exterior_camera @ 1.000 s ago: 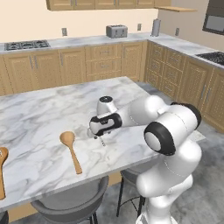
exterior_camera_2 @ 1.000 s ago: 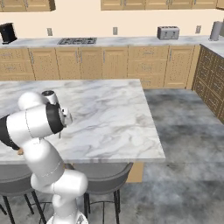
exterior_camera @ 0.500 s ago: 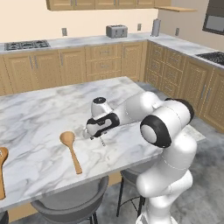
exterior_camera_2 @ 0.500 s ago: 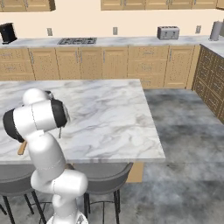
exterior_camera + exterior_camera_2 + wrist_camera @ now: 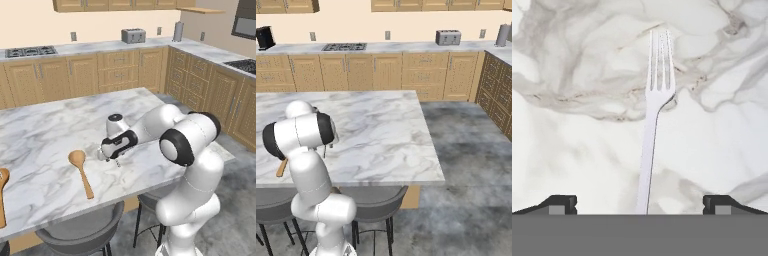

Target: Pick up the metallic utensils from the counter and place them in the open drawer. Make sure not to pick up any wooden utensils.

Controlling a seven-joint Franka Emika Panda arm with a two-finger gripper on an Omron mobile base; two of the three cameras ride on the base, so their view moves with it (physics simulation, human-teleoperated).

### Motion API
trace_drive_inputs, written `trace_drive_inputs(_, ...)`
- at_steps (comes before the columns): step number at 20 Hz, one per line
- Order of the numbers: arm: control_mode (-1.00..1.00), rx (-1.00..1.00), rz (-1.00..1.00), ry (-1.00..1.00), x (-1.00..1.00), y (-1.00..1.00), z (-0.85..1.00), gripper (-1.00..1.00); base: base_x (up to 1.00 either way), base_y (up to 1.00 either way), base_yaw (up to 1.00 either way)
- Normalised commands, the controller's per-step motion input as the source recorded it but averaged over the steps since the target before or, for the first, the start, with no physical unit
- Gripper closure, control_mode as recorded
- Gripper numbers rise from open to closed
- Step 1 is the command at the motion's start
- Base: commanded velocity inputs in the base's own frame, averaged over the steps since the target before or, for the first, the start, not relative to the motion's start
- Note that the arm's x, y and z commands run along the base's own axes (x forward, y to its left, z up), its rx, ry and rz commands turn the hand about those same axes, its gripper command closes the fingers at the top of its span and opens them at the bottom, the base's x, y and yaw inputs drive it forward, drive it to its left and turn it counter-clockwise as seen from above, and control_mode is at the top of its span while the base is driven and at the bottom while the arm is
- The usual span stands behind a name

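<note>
gripper: the gripper [image 5: 640,204] is held low over the desk [image 5: 45,130], with its jaws spread wide and nothing between them yet; in the left base view the gripper [image 5: 111,156] is seen just beside the nearer wooden spoon.
fork: a thin silver fork [image 5: 652,120] lies flat on the marble, its handle running down between the two finger tips, its tines pointing away from the hand; it is not yet grasped.
wooden spoons: one wooden spoon [image 5: 81,170] lies on the desk near the gripper, and a second wooden spoon [image 5: 2,197] lies at the left edge of the desk; both are untouched, as the task asks.
knife: it cannot be made out on the desk.
drawer: its place cannot be told.
done so far: nothing is judged to be placed yet.
left to do: the fork is to be gripped, lifted and carried to the drawer, then the same for the knife.
</note>
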Motion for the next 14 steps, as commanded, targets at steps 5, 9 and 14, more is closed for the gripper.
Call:
trace_drive_inputs(5,-1.00,0.00,0.00,0.00,0.12,-0.05,0.00,-1.00,0.00,0.00,0.00)
trace_drive_inputs(9,-1.00,0.00,0.00,0.00,0.19,0.00,-0.15,-1.00,0.00,0.00,0.00)
trace_drive_inputs(14,-1.00,0.00,0.00,0.00,0.09,0.01,-0.36,-1.00,0.00,0.00,0.00)
